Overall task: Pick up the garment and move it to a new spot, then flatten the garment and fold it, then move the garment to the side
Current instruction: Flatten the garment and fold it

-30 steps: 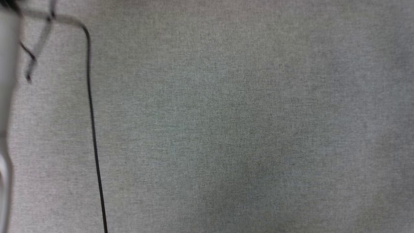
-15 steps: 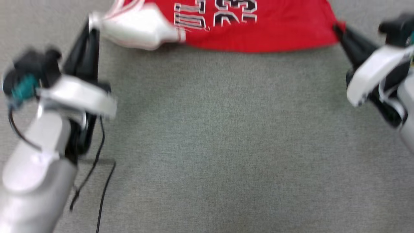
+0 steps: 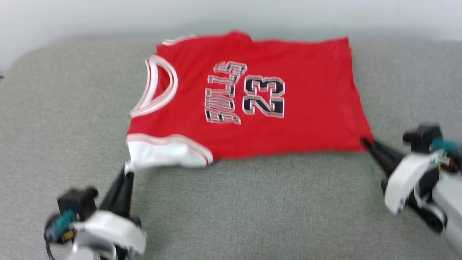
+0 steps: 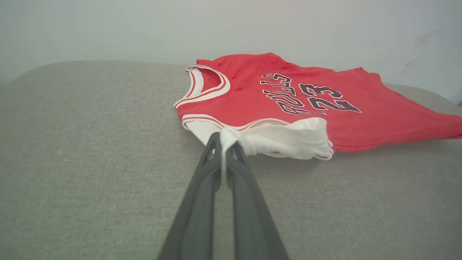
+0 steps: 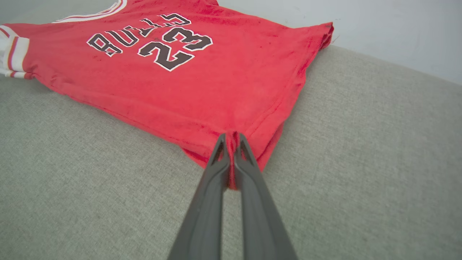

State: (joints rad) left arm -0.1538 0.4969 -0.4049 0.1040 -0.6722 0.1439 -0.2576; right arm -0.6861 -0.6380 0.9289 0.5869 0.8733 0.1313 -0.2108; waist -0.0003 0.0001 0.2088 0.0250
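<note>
Left gripper (image 4: 226, 147) pinches the jersey (image 3: 252, 97) by its white sleeve (image 4: 288, 139), right gripper (image 5: 231, 139) clamps the hem corner (image 5: 236, 139); uneven pulling risks bunching or slip.

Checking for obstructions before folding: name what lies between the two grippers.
Head view: the near edge of the red jersey spans from left gripper to right gripper; the grey cushion beside it is bare.
</note>
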